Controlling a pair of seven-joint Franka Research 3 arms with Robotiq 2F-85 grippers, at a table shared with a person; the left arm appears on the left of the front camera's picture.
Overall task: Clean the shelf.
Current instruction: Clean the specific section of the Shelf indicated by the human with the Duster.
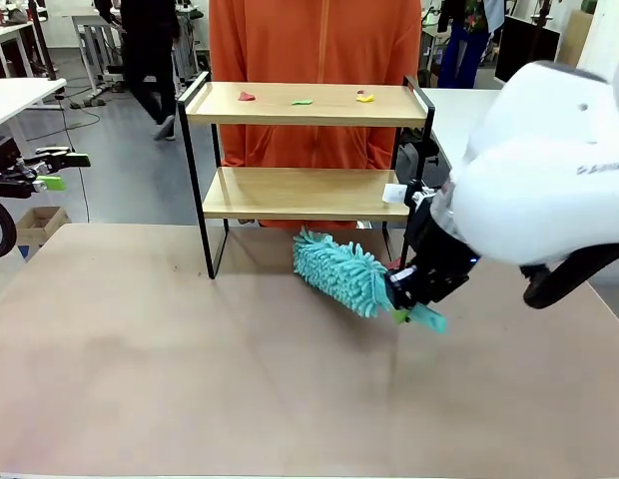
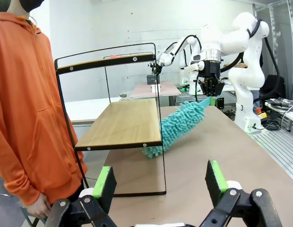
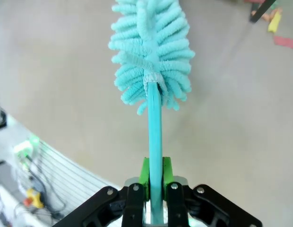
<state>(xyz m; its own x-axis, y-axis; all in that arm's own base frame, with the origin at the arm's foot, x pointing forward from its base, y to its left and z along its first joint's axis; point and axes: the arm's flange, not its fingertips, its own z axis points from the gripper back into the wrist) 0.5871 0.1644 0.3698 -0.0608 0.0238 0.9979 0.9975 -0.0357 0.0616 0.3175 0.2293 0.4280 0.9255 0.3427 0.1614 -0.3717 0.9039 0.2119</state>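
Teal shag on the duster [image 1: 339,271] sits low, in front of the shelf [image 1: 319,190] by its right front foot, with the head tip poked just under the lower board [image 1: 270,195]. Cannot tell whether the fibres touch the table [image 1: 190,379] there. Lower board looks bare, though whether it counts as wiped I cannot say. Upper board [image 1: 280,106] carries three small scraps in a row: red scrap [image 1: 247,97] toward the shelf's left end, green scrap [image 1: 303,101] near its middle, yellow scrap [image 1: 364,98] toward its right end. My reading is that the cleaning is at an early stage, since the top tier is still littered and the duster is well below it. What seems left is to lift the duster to the upper board and sweep the scraps off. A person in an orange hoodie [image 1: 309,40] stands just behind the shelf, hands not near it.

Right gripper [image 1: 411,291], in front of the shelf's right end, is clamped tight on the duster's thin teal handle, green pads [image 3: 145,171] pressed against both sides of it. Left gripper [image 1: 62,170] hangs well off to the shelf's left, past the table edge, fingers spread wide with nothing between them, touching nothing.
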